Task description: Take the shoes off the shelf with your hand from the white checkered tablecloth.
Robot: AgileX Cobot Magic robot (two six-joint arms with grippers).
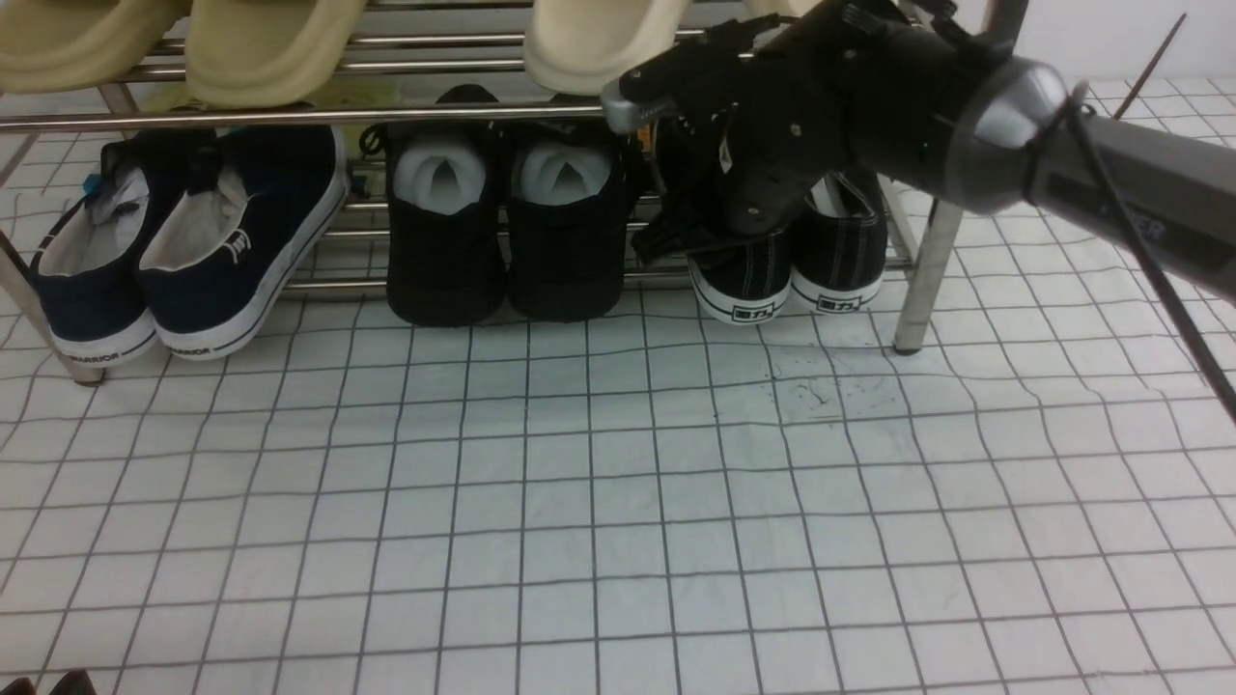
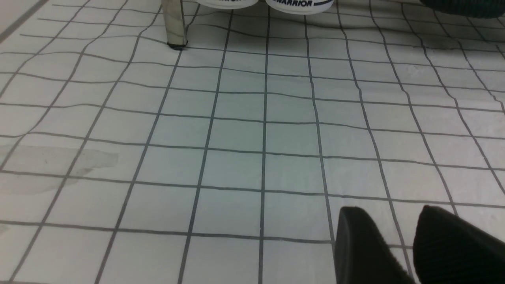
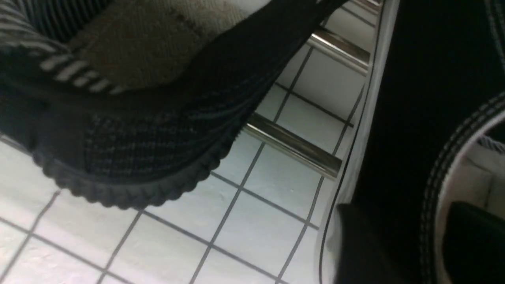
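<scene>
In the front view your right hand (image 1: 719, 227) is down at the shelf's (image 1: 290, 118) lower tier. Its jaws are sunk into the nearer of the two black sneakers (image 1: 748, 280), with the mate just beside them on the outer side. Neither shoe is off yet, so, as I judge it, the lifting and setting down on the white checkered tablecloth (image 1: 579, 483) are all left to do. Away from the jaws you can count two all-black shoes (image 1: 444, 261), then two navy slip-ons (image 1: 222, 251), and at least three cream slippers (image 1: 270, 43) above. In the left wrist view your left hand (image 2: 410, 244) has its jaws slightly spread and empty over bare cloth, well apart from one shelf post (image 2: 173, 23). In the right wrist view the jaws straddle the sneaker's side wall (image 3: 398, 118), one finger (image 3: 355, 244) outside and one inside. You cannot tell whether they pinch it.
</scene>
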